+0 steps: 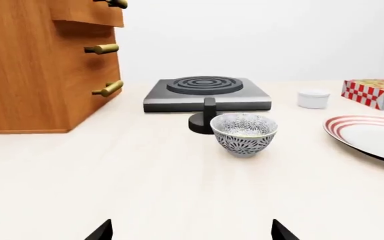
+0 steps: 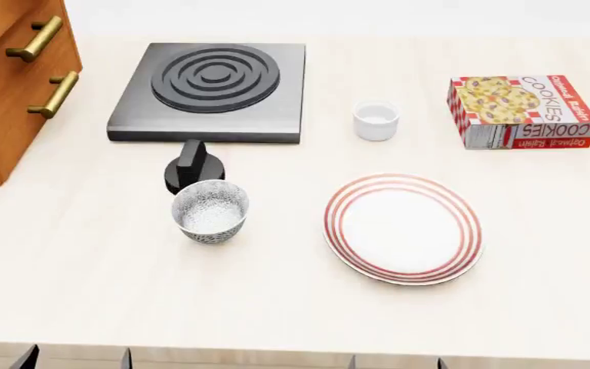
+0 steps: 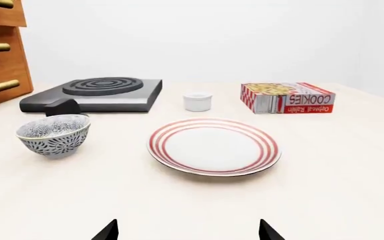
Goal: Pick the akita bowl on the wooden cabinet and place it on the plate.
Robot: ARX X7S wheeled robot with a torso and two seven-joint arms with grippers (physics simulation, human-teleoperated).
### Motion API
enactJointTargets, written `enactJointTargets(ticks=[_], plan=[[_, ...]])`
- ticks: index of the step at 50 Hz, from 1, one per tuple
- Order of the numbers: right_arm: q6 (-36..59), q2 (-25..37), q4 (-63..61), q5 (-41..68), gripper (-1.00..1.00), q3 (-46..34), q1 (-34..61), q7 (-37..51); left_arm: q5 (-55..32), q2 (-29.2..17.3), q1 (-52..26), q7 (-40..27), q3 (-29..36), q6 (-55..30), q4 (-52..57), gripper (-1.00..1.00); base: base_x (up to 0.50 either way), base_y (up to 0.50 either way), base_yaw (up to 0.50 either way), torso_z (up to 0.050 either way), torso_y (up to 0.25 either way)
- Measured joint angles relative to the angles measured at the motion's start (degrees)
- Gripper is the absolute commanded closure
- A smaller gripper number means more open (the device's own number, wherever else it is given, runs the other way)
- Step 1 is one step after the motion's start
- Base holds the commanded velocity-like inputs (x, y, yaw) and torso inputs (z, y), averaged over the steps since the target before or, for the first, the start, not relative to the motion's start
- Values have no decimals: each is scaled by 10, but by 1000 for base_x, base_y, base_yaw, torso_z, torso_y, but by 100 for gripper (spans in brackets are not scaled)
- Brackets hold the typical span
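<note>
Both hands spread and empty, left hand (image 1: 190, 231) facing the akita bowl (image 1: 243, 134), right hand (image 3: 186, 230) facing the plate (image 3: 213, 146). Bowl upright on the counter (image 2: 274, 307), left of the plate and well apart, just before the stove knob (image 2: 193, 169). Wooden cabinet (image 2: 8, 84) far left of the plate.

left hand (image 1: 192, 231) spread open, right hand (image 3: 188, 231) spread open, both empty

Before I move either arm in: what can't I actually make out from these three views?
- Wooden cabinet: its top is cut off by the frame edge in every view.
- Left gripper and right gripper: only fingertips show, at the bottom edge.
- Stove knob: partly hidden behind the bowl in the left wrist view.
- Cookie box: small print too small to read.
</note>
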Motion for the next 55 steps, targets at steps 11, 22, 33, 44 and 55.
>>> enactJointTargets(ticks=[11,22,33,44,55], plan=[[-4,0,5,-6,-100,-2,0,-2,1,1,3,0,0,-2,3,-100,0,0,0,0,0],[-11,9,7,-1,-100,-13,0,8,-7,-8,4,-11,10,-7,8,-100,0,0,0,0,0],[-13,18,7,5,-100,-24,-1,20,-11,-17,2,-26,22,-18,13,-100,0,0,0,22,13],[-15,26,7,12,-100,-33,0,29,-15,-25,-1,-39,32,-24,13,-100,0,0,0,50,29],[-17,33,9,17,-100,-42,2,38,-20,-32,-3,-49,41,-26,11,-100,0,0,0,50,31]])
